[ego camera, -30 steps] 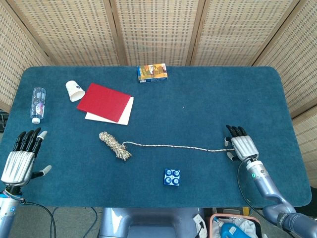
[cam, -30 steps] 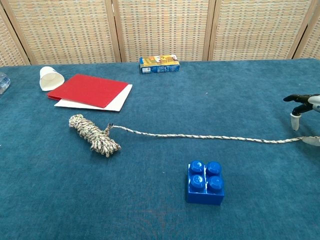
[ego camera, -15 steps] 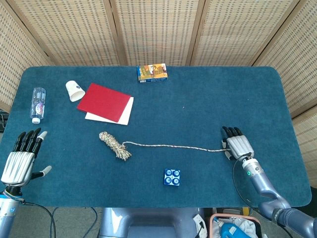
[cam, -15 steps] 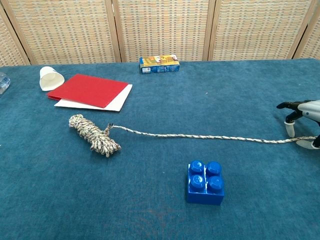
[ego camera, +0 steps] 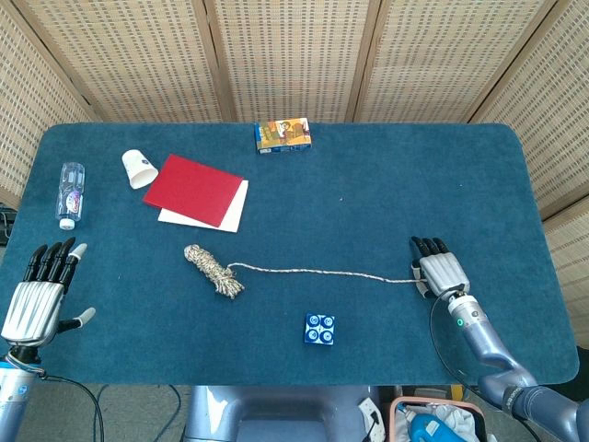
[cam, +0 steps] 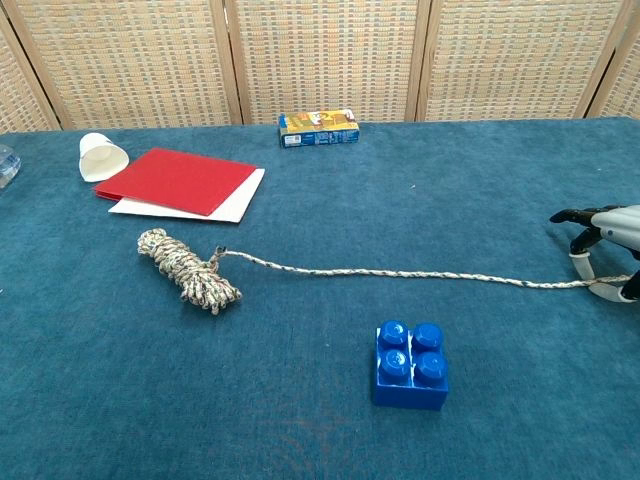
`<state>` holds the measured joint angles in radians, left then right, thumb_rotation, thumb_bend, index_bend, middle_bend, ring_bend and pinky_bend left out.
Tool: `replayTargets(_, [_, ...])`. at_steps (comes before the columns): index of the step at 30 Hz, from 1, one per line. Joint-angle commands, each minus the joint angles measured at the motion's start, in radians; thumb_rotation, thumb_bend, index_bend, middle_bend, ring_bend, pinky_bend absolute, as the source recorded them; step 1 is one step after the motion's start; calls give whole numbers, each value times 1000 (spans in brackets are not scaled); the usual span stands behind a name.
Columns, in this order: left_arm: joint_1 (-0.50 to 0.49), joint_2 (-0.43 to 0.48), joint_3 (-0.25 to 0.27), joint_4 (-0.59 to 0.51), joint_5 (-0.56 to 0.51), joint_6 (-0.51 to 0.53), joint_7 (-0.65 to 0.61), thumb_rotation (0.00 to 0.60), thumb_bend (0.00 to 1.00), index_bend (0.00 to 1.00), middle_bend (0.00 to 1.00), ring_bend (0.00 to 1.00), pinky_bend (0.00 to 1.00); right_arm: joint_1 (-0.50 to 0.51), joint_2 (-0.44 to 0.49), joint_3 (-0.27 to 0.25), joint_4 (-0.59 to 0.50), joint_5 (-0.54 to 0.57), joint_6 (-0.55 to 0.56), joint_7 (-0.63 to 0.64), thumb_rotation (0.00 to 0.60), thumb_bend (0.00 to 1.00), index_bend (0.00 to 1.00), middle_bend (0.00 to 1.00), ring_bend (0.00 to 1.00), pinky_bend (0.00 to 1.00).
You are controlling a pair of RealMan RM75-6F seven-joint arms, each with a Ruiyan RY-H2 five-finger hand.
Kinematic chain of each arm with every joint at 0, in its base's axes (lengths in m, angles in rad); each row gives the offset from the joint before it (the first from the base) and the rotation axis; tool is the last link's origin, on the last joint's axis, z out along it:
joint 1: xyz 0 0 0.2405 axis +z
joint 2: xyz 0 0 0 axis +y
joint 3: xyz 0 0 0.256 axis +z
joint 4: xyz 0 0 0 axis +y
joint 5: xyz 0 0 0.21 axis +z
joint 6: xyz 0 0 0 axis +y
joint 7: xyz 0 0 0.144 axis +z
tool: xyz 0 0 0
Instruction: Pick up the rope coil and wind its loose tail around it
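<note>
Rope coil [ego camera: 213,270]: left of centre, tail [ego camera: 322,273] running right to the right hand [ego camera: 440,272].
Toy brick [ego camera: 319,328]: in front of the tail.
Folder [ego camera: 194,189]: behind the coil.
Cup [ego camera: 139,168]: left of the folder.

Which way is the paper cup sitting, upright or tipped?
Tipped. The white paper cup lies on its side beside the red folder, its open mouth facing the chest camera.

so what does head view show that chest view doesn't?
Head only: the left hand, fingers spread, holding nothing, at the table's near left edge; the whole water bottle; the right forearm on the near side of the right hand.

Chest only: the side of the blue brick, and the right hand's fingertips curled just above the tail's end.

Both: rope coil, loose tail stretched out to the right hand, red folder, paper cup, snack box.
</note>
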<state>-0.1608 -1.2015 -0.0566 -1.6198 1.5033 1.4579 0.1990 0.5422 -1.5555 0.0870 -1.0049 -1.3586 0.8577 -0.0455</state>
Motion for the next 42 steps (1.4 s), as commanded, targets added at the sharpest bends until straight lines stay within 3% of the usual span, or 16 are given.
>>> replayTargets(1, [0, 0, 0, 1, 0, 0, -1, 600, 0, 0, 0, 0, 0, -7, 5, 1, -13, -5, 24, 16, 600, 434, 622, 0, 0, 0])
replayTargets(10, [-60, 4, -14, 54, 25, -61, 1, 600, 0, 0, 0, 0, 0, -47, 47, -4, -107, -19, 112, 36, 600, 434, 637, 0, 0, 0])
replayTargets(15, [-260, 5, 27, 297, 259, -207, -248, 600, 0, 0, 0, 0, 0, -87, 70, -3, -180, -23, 195, 7, 600, 444, 637, 0, 0, 0])
replayTargets(19, [-386, -73, 58, 516, 432, -175, -352, 600, 0, 0, 0, 0, 0, -104, 82, 1, -219, -10, 225, -26, 600, 454, 639, 0, 0, 0])
replayTargets(22, [-461, -140, 74, 657, 499, -167, -370, 600, 0, 0, 0, 0, 0, -111, 89, 3, -237, -4, 236, -44, 600, 454, 640, 0, 0, 0])
replayTargets(32, [-620, -329, 158, 994, 590, -176, -487, 600, 0, 0, 0, 0, 17, -115, 111, 6, -277, 12, 238, -88, 600, 453, 640, 0, 0, 0])
replayTargets(42, [-675, -513, 219, 1262, 549, -235, -615, 600, 50, 22, 0, 0, 78, -115, 115, 9, -281, 27, 228, -93, 600, 453, 644, 0, 0, 0])
